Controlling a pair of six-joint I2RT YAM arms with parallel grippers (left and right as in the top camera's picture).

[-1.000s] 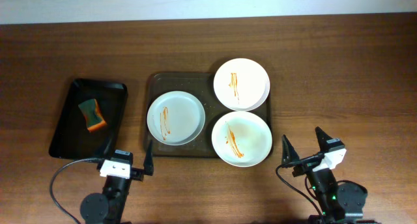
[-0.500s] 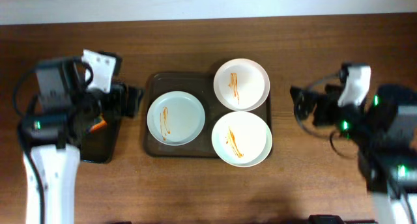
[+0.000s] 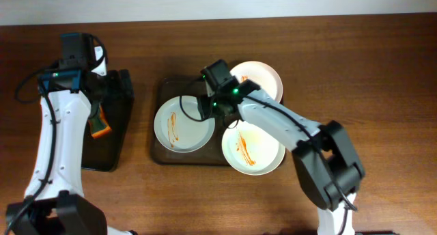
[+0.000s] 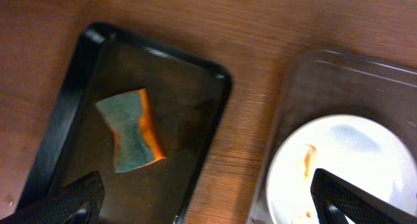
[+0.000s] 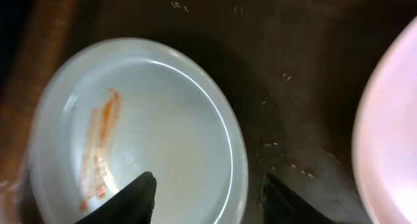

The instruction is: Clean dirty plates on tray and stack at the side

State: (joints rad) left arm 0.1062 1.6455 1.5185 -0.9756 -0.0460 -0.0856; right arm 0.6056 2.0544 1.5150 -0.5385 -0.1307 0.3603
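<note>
Now both grippers hang over the trays, jaws apart.
Right gripper [image 5: 208, 180] spreads its fingers above the 3 o'clock rim of the smeared plate [image 3: 174, 136], lying at 9 o'clock on the brown tray [image 3: 160, 156]. A second plate [image 3: 266, 81] sits at 1 o'clock, a third plate [image 3: 258, 151] at 4. Left gripper [image 4: 207, 188], fingers wide, hovers over the black tray [image 4: 186, 120] holding the sponge [image 4: 133, 129].

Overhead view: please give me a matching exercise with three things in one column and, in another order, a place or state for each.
1. sponge
2. brown tray
3. right end effector

A. open, astride the left plate rim
B. in the black tray
C. carries three stained plates

Pairs: 1-B, 2-C, 3-A.
</note>
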